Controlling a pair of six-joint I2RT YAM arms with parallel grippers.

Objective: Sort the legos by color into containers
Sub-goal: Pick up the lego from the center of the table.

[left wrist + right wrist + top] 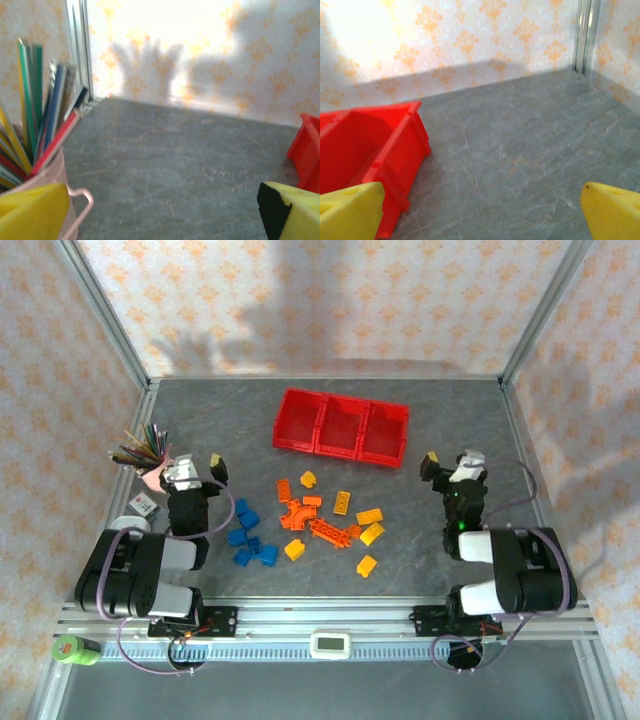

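Note:
The legos lie loose in the middle of the table: blue ones (250,537) on the left, orange ones (296,516) in the centre, yellow ones (371,532) to the right. Behind them stand the three joined red containers (341,427), with nothing showing inside. My left gripper (198,466) hovers left of the blue legos, open, and its wrist view has bare tabletop between the yellow fingers (30,212). My right gripper (450,462) is open to the right of the containers (370,150), with nothing between its fingers (615,210).
A pink cup of coloured pencils (145,452) stands at the left, close beside my left gripper (165,215) in the wrist view. A small card (143,504) lies near it. Metal frame rails and patterned walls border the table.

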